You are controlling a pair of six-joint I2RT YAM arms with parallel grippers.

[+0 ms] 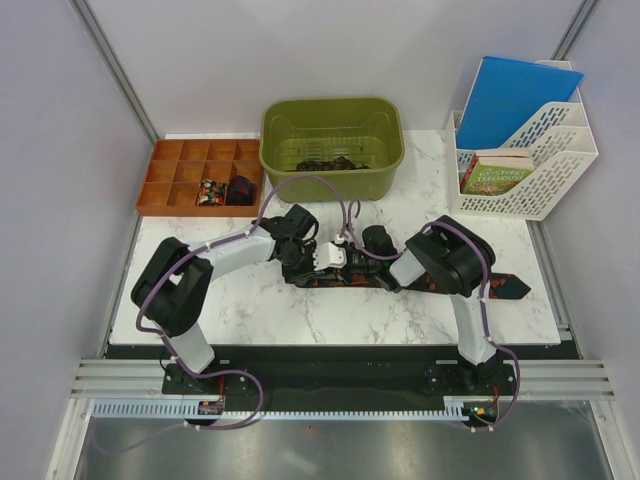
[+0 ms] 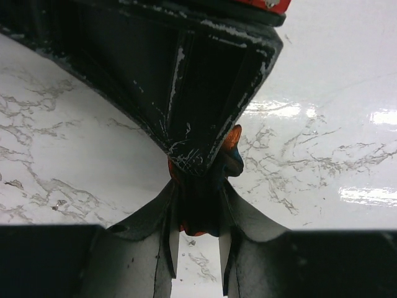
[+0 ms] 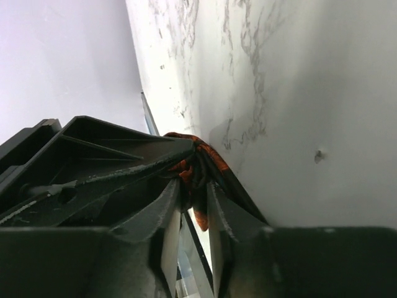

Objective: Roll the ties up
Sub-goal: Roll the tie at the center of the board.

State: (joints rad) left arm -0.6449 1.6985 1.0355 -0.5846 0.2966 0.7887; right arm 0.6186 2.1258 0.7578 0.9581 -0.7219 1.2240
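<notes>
A dark tie with an orange-red pattern (image 1: 500,286) lies across the marble table, wide end to the right. Its left part is bunched between my two grippers, which meet at the table's middle. My left gripper (image 1: 328,258) is shut on the bunched tie (image 2: 232,152); the left wrist view shows the cloth pinched between its fingertips (image 2: 197,198), with the right gripper's black body just beyond. My right gripper (image 1: 372,262) is also shut on the tie (image 3: 214,162), fingers (image 3: 194,186) squeezing the folds, with the left gripper close alongside.
A green basin (image 1: 275,150) with dark ties inside stands at the back centre. An orange compartment tray (image 1: 170,165) holding two rolled ties sits at the back left. A white file organiser (image 1: 545,175) with a blue folder and a book stands at the back right.
</notes>
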